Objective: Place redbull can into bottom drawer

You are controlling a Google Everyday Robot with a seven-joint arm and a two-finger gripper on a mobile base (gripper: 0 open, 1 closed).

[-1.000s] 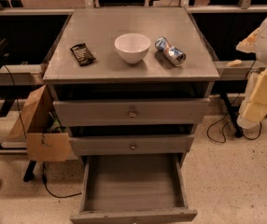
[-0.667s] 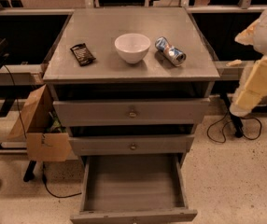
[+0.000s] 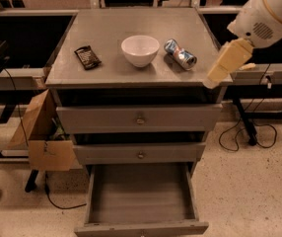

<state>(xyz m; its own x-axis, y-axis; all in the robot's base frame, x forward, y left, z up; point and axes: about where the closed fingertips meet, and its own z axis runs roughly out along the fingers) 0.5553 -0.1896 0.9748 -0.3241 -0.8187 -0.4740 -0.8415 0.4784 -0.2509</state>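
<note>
The redbull can (image 3: 180, 54) lies on its side on the grey cabinet top (image 3: 131, 21), just right of a white bowl (image 3: 140, 50). The bottom drawer (image 3: 141, 194) is pulled open at the foot of the cabinet, and its grey floor is bare. My gripper (image 3: 216, 77) hangs from the white arm at the right. It points down and left at the cabinet top's right front corner, to the right of the can and apart from it. It holds nothing that I can see.
A dark snack wrapper (image 3: 88, 57) lies left of the bowl. Two shut drawer fronts with knobs (image 3: 140, 118) sit above the open drawer. A cardboard box (image 3: 42, 137) hangs at the cabinet's left. Cables (image 3: 244, 132) lie on the floor at the right.
My arm and gripper have moved left, from beside the cabinet's right side to the corner of its top. The can, bowl and drawer have not moved.
</note>
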